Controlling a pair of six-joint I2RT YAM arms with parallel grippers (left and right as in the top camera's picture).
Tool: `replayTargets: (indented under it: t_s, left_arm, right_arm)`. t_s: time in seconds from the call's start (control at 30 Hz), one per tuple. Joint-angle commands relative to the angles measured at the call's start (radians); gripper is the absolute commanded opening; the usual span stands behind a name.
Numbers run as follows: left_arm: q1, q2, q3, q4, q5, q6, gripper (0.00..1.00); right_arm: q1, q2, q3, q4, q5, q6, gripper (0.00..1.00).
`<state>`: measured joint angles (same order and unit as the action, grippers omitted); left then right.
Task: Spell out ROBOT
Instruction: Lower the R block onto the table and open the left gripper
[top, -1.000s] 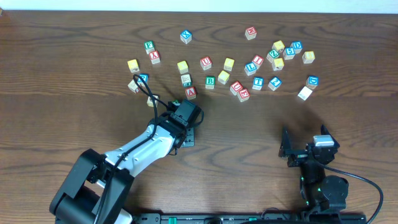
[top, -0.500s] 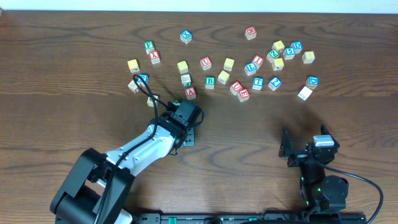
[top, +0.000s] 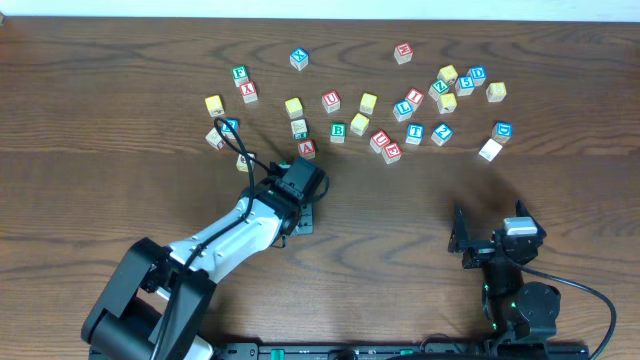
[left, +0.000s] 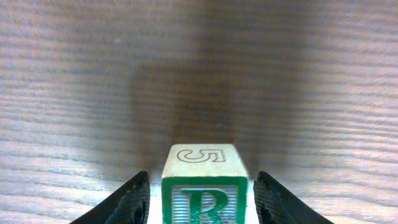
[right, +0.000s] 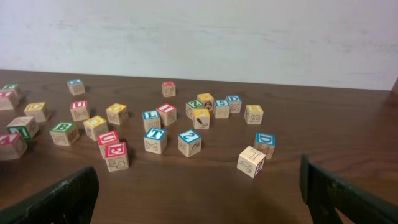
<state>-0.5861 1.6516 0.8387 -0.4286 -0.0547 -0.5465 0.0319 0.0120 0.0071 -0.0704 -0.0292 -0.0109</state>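
You have the left gripper (left: 204, 190) parted just off both sides of the R cube (left: 204, 177), not gripping; right gripper (right: 198, 196), 5 o'clock on the table (top: 400, 210), gapes wide.

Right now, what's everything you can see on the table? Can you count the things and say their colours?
R cube: one, green letter, on the table between the left end effector's fingers.
B cube: one, green letter, middle of the scatter.
T cube: one, blue letter, right of the B cube.
yellow-faced cubes: several, yellow, spread through the scatter.
red-lettered cubes: several, red, mixed among them.
table: one, dark brown wood, under everything.
left end effector: one, black, open around the R cube.
right end effector: one, black, open and empty, front right.
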Motion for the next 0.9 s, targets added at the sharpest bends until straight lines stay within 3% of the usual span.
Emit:
replayTargets:
  t_s: [0.0, 0.4, 0.87]
  left_arm:
    - [0.0, -0.013, 0.068, -0.02, -0.005, 0.014, 0.54]
    - [0.001, -0.171, 0.172, -0.103, -0.011, 0.083, 0.6]
    - [0.063, -0.376, 0.174, -0.152, -0.018, 0.158, 0.6]
  right_arm:
    - [-0.005, -0.005, -0.002, -0.004, 0.001, 0.006, 0.99]
    - [-0.005, -0.005, -0.002, -0.004, 0.001, 0.006, 0.99]
    - [-0.005, -0.005, -0.002, -0.004, 0.001, 0.006, 0.99]
